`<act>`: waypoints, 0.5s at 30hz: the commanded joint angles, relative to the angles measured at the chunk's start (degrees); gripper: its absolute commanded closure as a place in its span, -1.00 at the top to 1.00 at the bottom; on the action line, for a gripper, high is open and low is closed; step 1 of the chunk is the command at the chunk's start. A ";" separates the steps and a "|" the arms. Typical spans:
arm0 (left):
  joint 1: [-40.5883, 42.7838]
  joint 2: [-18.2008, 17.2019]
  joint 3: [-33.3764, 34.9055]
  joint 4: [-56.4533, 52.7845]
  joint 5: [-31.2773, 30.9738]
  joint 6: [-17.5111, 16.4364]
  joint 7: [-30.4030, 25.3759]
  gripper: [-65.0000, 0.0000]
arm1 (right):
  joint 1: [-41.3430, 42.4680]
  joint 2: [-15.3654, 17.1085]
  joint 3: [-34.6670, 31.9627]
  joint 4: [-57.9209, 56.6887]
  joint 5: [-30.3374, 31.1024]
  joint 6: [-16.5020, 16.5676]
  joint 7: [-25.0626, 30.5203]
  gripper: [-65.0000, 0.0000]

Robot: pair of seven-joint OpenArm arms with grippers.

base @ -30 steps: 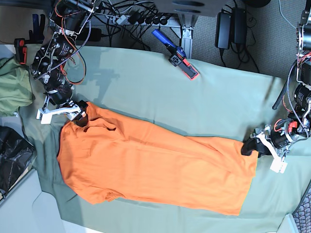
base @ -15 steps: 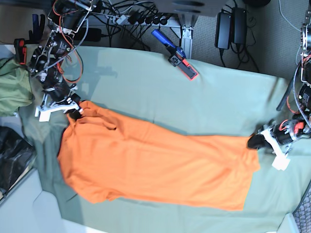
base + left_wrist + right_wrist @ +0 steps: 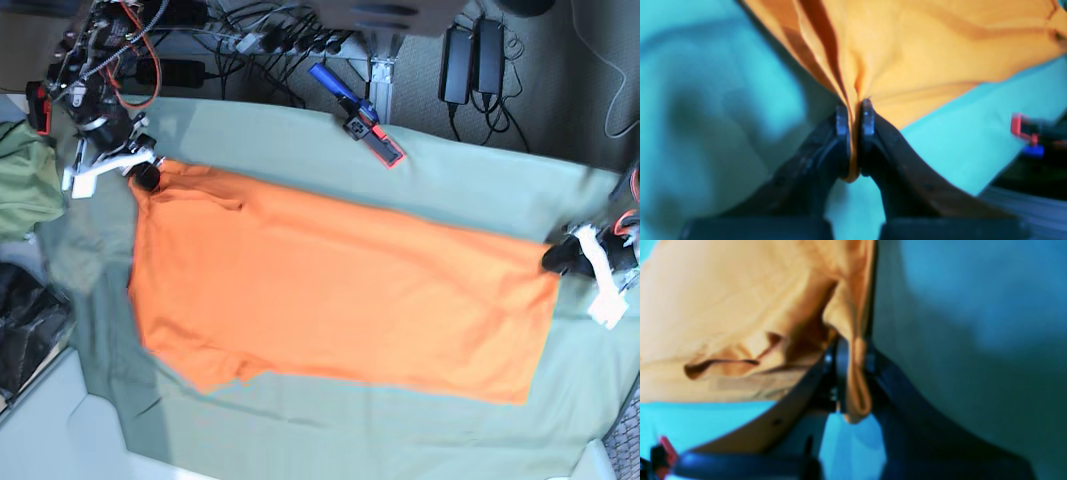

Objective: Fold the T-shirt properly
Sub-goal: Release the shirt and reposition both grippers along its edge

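Note:
The orange T-shirt (image 3: 340, 290) is stretched between my grippers, its back edge held up over the pale green table cloth (image 3: 300, 150), collar end at the left, hem at the right. My right gripper (image 3: 145, 175) is shut on the shirt's upper left corner near the shoulder; in the right wrist view a fold of orange cloth (image 3: 857, 386) is pinched between the jaws of the gripper (image 3: 851, 353). My left gripper (image 3: 560, 257) is shut on the upper right hem corner; in the left wrist view the gripper (image 3: 853, 116) clamps a thin bunch of orange cloth (image 3: 907, 50).
An olive green bunched garment (image 3: 25, 185) lies at the left edge. A blue and red clamp tool (image 3: 360, 118) rests at the cloth's back edge. Cables and power bricks (image 3: 475, 60) lie behind. A black bag (image 3: 25, 325) sits at lower left.
Both grippers pulled the shirt toward the back of the table and apart. The shirt is now taut and wider, its upper edge straightened.

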 commanded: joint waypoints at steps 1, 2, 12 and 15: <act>0.20 -2.12 -0.57 1.84 -0.92 -0.89 -0.63 -1.00 | -0.81 1.14 0.39 2.36 0.87 5.35 1.07 -1.00; 1.40 -2.71 -0.59 2.78 -0.90 -0.89 -0.59 -1.00 | -2.08 1.14 0.39 3.58 0.87 5.35 1.05 -1.00; 7.74 -4.50 -0.70 5.79 -2.60 -0.89 0.20 -1.00 | -10.67 1.14 3.52 10.25 0.85 5.33 1.29 -1.00; 7.69 -4.52 -0.70 5.79 -2.60 -0.89 0.20 -1.00 | -10.99 1.29 4.37 10.23 0.81 5.33 1.27 -1.00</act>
